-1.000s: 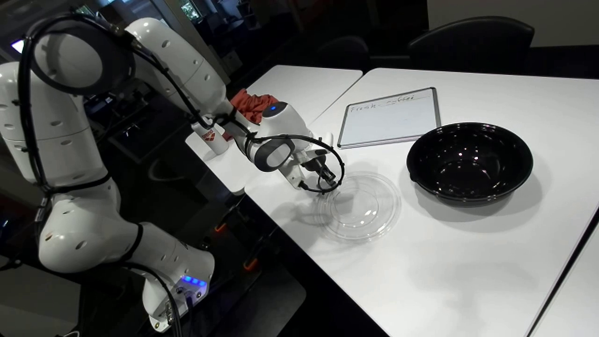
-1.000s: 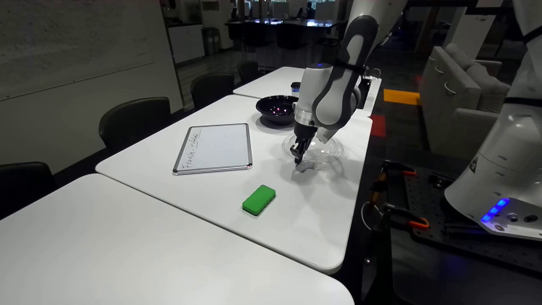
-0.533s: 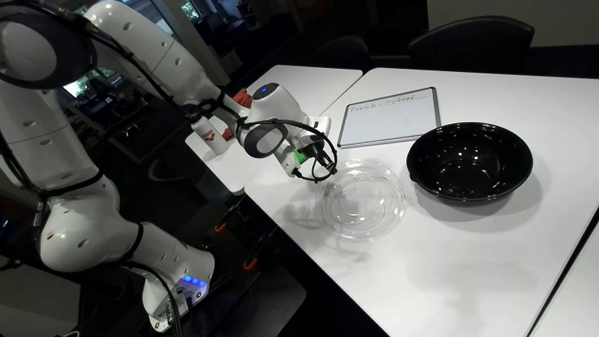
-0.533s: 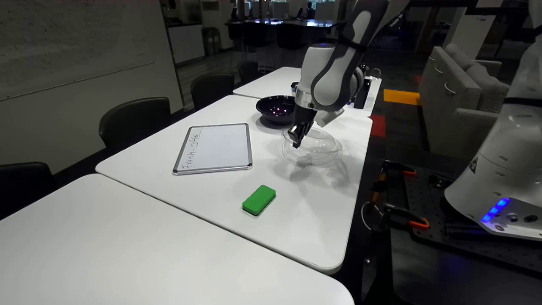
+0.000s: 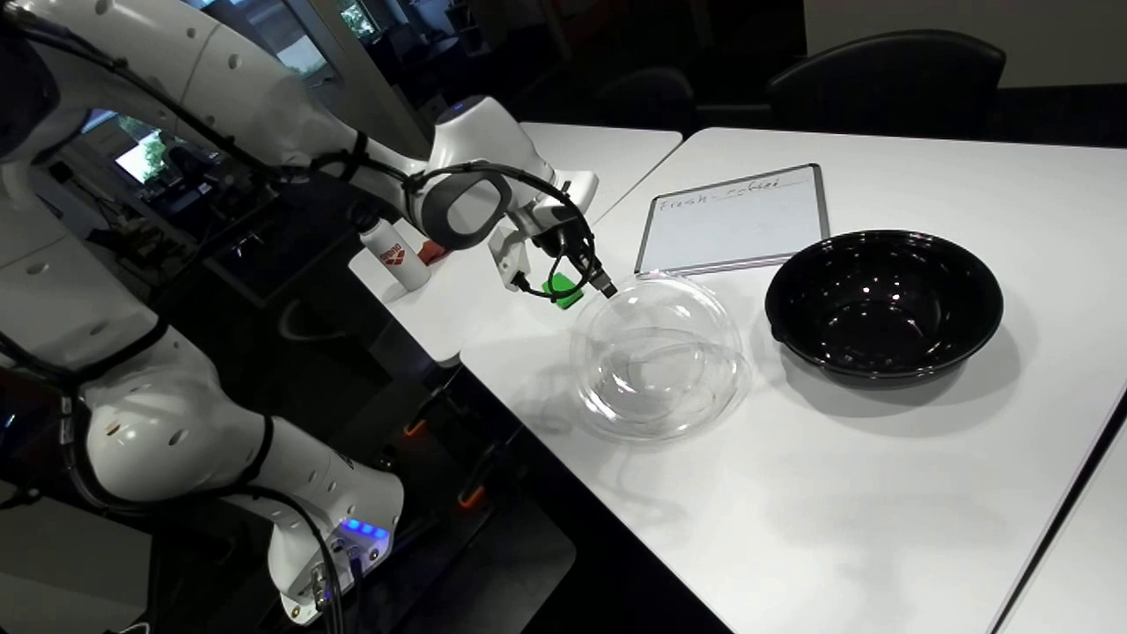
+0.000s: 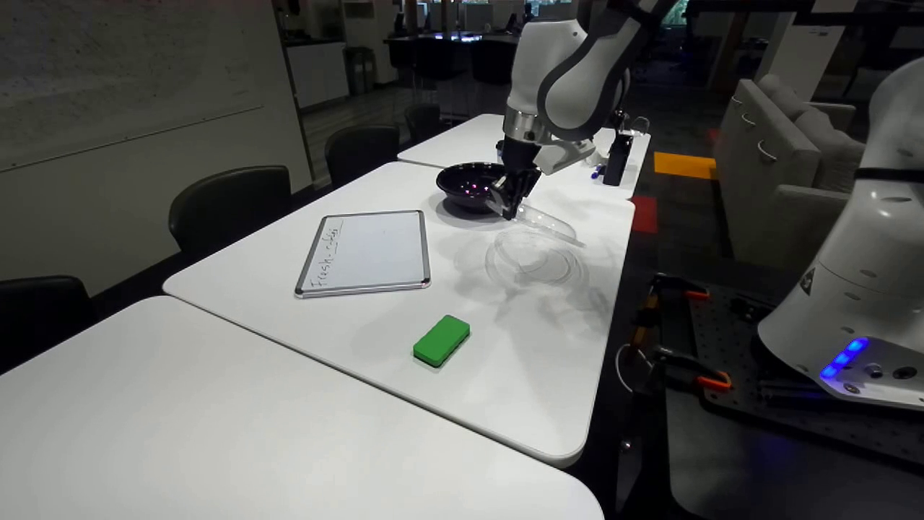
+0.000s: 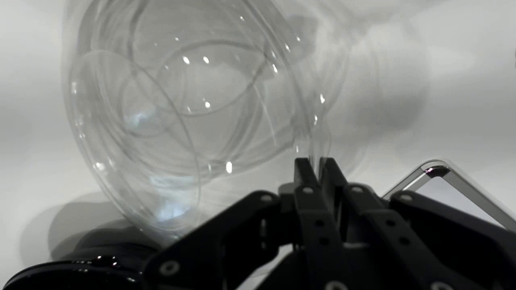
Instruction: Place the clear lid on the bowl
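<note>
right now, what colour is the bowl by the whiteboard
The bowl is glossy black, best seen in an exterior view.

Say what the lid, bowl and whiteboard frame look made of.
Lid: thin, glossy clear plastic, probably; see-through, with small highlights.
Bowl: glossy black, likely plastic, though glazed ceramic isn't ruled out; sharp light reflections inside.
Whiteboard frame: silvery, probably aluminium or metallic-look plastic; bright sheen along its edge.

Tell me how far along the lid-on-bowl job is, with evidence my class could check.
Done: the tool has the clear lid pinched by its rim, as the wrist view shows. In hand: the lid is held tilted, its gripped side above the table in an exterior view. Left, probably: levelling it over the black bowl, which stands uncovered, and setting it down.
</note>
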`<action>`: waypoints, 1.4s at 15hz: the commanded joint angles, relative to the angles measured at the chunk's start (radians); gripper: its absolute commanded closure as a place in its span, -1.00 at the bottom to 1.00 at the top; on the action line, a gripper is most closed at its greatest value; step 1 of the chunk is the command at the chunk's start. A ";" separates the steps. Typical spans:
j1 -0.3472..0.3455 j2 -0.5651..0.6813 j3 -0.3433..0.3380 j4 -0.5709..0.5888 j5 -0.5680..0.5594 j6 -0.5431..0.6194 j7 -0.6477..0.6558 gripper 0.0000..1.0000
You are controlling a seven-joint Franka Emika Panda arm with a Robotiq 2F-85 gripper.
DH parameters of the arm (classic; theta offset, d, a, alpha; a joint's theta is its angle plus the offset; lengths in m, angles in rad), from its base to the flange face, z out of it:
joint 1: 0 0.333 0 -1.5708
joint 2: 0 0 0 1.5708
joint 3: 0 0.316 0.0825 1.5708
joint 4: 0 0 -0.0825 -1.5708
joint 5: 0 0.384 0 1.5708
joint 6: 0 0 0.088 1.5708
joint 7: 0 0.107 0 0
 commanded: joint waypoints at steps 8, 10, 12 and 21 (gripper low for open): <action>0.000 -0.233 0.026 -0.029 -0.457 -0.206 0.383 0.95; -0.022 -0.246 0.052 -0.006 -0.602 -0.264 0.458 0.95; -0.046 -0.249 0.074 0.015 -0.704 -0.288 0.482 0.95; -0.132 0.042 0.049 0.296 -0.997 -0.267 0.344 0.95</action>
